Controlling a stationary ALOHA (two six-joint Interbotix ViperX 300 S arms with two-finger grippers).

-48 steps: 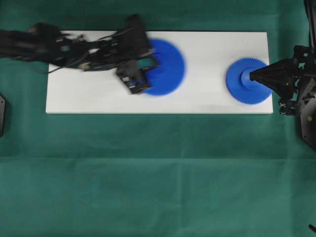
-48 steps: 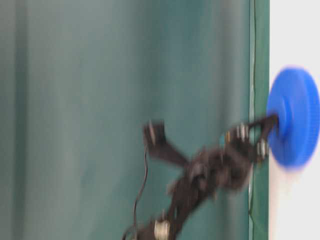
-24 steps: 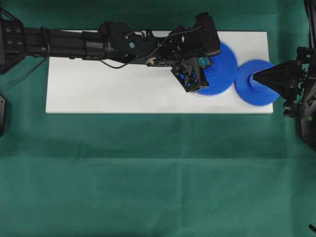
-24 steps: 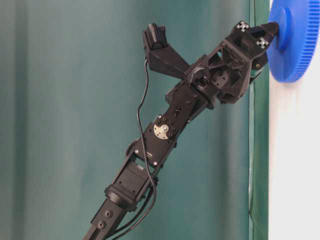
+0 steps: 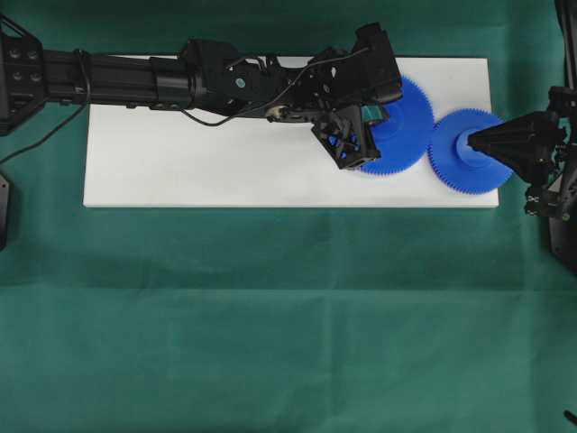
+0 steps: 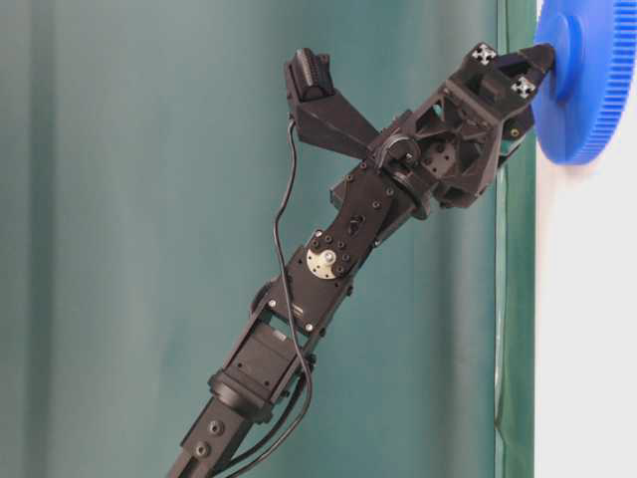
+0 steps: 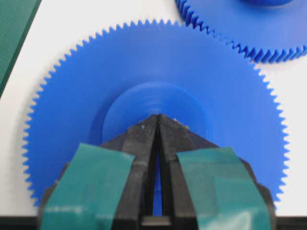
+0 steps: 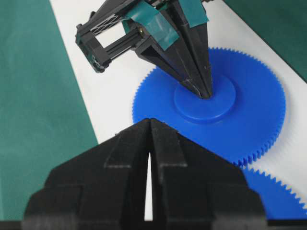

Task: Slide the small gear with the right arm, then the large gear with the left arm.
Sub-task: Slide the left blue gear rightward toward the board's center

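The large gear (image 5: 407, 126) lies on the white board (image 5: 180, 162), and its teeth meet those of the small gear (image 5: 469, 162) to its right. My left gripper (image 7: 157, 116) is shut, its tip pressed on the large gear's (image 7: 96, 96) raised hub. The right wrist view shows those taped fingers (image 8: 199, 72) standing on the hub. My right gripper (image 5: 470, 141) is shut too, with its point raised clear of the small gear's hub. At table level the left gripper (image 6: 542, 55) touches the large gear (image 6: 592, 90).
The board lies on a green cloth (image 5: 270, 316). The left arm (image 5: 135, 79) stretches along the board's far edge. Both gears sit near the board's right end, with bare board (image 5: 225, 171) to their left.
Over the last second my left arm slid the large gear right along the board until it met the small gear, which shifted slightly right. The last half second shows almost no motion.
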